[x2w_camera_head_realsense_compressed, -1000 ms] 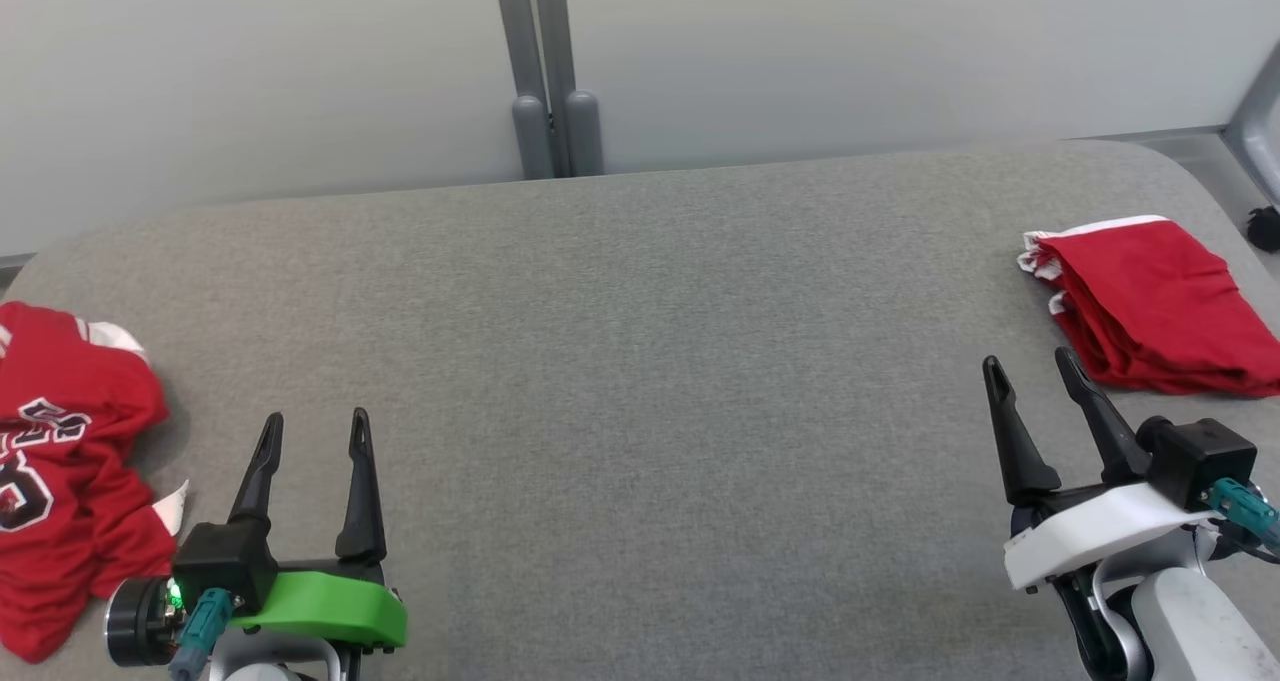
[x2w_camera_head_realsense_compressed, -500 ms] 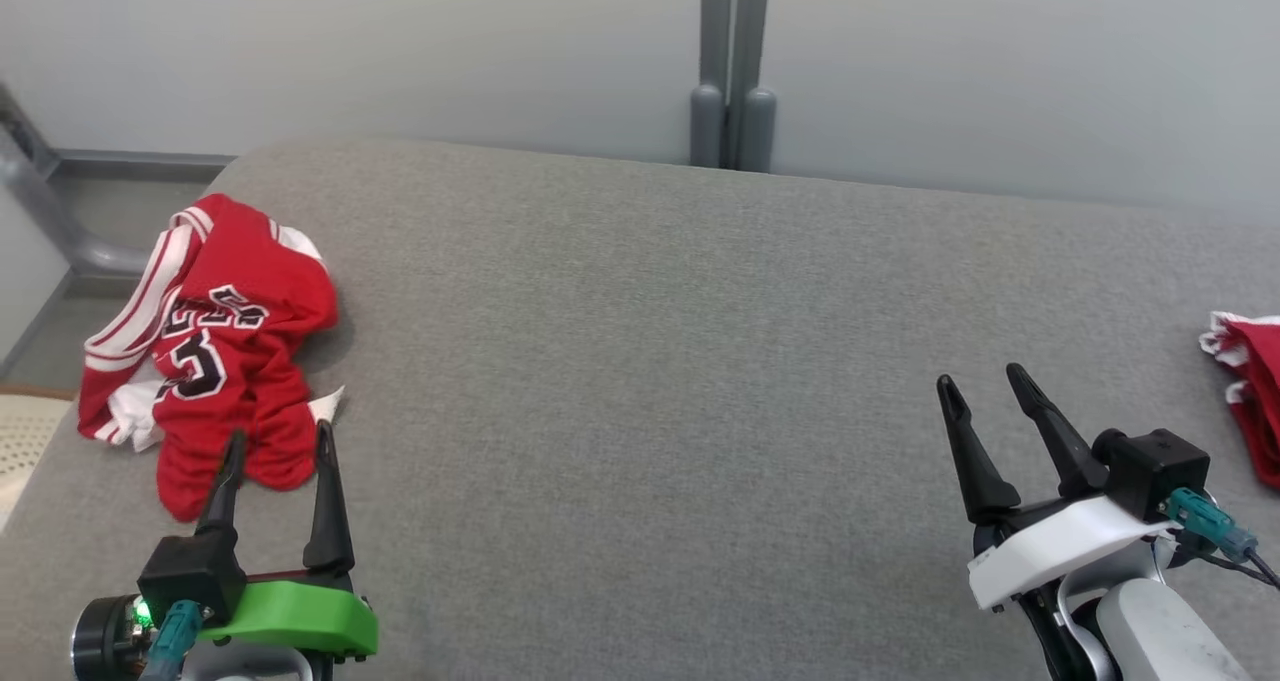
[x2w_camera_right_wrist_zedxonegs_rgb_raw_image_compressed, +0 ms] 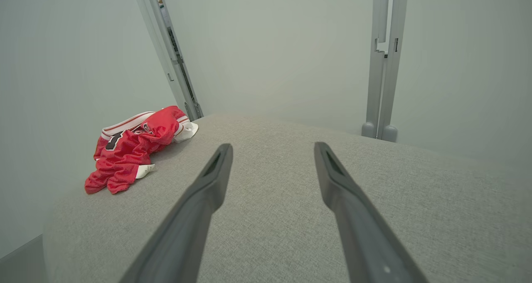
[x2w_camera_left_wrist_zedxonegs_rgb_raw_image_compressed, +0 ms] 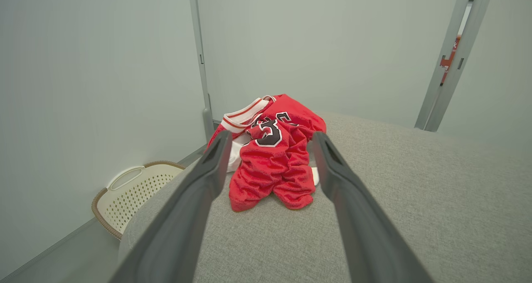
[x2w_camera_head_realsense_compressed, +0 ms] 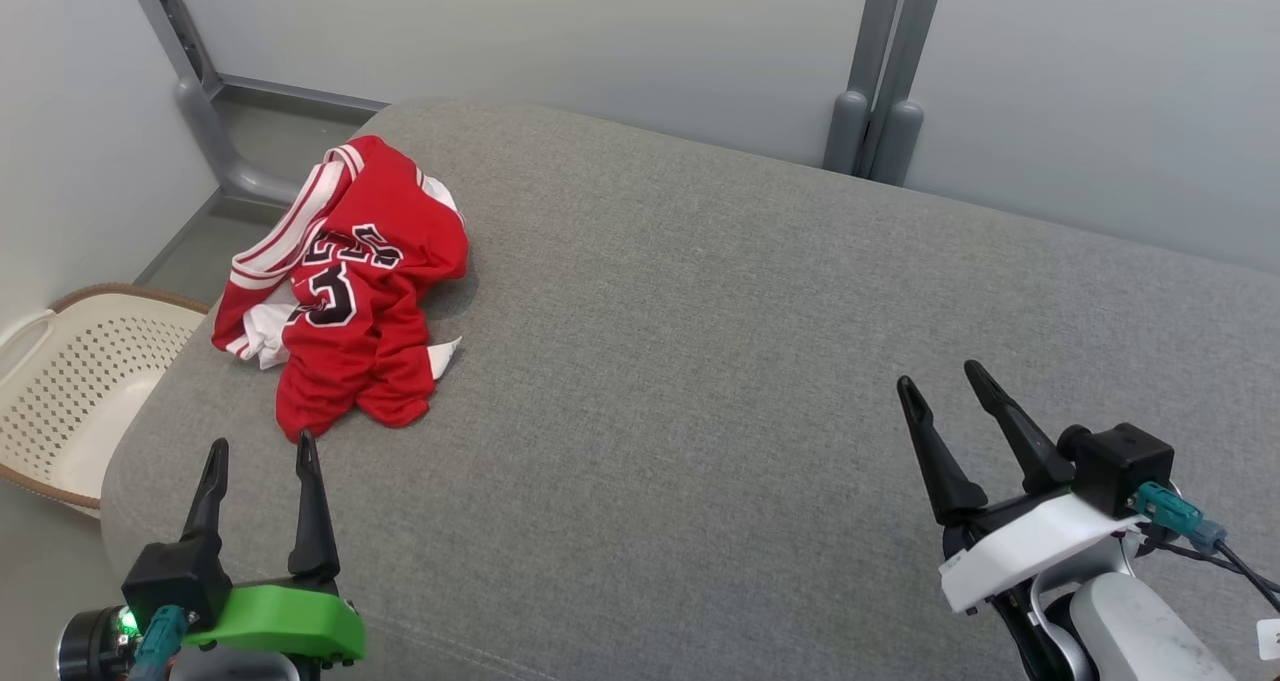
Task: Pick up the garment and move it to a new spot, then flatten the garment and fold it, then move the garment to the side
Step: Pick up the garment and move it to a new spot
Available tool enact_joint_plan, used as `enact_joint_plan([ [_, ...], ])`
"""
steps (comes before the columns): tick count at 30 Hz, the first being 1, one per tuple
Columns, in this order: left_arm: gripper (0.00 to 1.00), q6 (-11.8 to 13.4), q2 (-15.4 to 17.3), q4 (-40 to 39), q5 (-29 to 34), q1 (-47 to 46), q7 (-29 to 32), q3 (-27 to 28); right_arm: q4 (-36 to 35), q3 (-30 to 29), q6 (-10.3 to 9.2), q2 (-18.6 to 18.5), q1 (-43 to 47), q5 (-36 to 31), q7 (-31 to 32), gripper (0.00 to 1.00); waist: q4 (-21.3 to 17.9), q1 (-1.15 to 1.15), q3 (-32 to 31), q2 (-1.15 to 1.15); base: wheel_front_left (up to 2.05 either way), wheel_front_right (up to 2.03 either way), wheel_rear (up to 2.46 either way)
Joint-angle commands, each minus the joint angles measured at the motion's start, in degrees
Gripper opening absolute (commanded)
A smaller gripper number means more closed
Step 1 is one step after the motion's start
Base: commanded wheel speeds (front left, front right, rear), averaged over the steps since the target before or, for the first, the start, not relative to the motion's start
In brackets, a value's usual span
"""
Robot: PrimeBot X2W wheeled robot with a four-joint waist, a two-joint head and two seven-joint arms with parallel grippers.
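Head view: a broad grey fabric-covered surface (x2w_camera_head_realsense_compressed: pixel 700 361) runs from 10 o'clock down to 4 o'clock. Beyond its rounded corner, at 9 o'clock, a cream perforated basket (x2w_camera_head_realsense_compressed: pixel 70 381) with a brown rim stands on the floor. A crumpled red jersey (x2w_camera_head_realsense_compressed: pixel 350 291) with white trim and black numerals lies on the surface near that corner, at 10 o'clock. The left end effector (x2w_camera_head_realsense_compressed: pixel 261 441) hangs at 7 o'clock, spread wide and empty, its tips just short of the jersey's near hem; the left wrist view frames the jersey between its two fingers. The right end effector (x2w_camera_head_realsense_compressed: pixel 938 375), at 4 o'clock, is likewise spread wide, holds nothing, and is well apart from the jersey.
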Motion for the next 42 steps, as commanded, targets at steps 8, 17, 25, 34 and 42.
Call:
enact_joint_plan([
  [8,1.00,-1.9,2.0,-0.4,-4.1,-6.9,8.7,0.4,-4.5,-0.2,-0.04,-1.6,-0.7,-0.7,-0.2,1.00,-1.5,0.00,2.6,0.00,0.00,0.00,0.00],
  [17,1.00,-2.6,7.2,4.5,-11.8,-21.3,24.4,4.7,-12.4,0.5,-0.04,-3.5,-2.9,-3.0,-0.2,1.00,-7.0,0.00,8.7,0.00,0.00,0.00,0.00],
  [25,1.00,-0.8,13.3,15.7,-15.4,-31.4,37.2,7.9,-18.1,3.4,-0.04,-5.5,-6.4,-3.7,-0.2,1.00,-13.3,0.00,15.1,0.00,0.00,0.00,0.00],
  [34,1.00,-2.4,19.2,34.9,-19.7,-39.0,42.6,11.1,-18.9,4.6,-0.04,-5.2,-9.9,-3.7,-0.2,1.00,-19.8,0.00,20.5,0.00,0.00,0.00,0.00],
  [42,0.78,-4.2,20.7,45.7,-20.5,-40.6,42.4,9.6,-17.7,4.4,-0.04,-4.4,-9.9,-3.6,-0.2,1.00,-20.9,0.00,20.1,0.00,0.00,0.00,0.00],
])
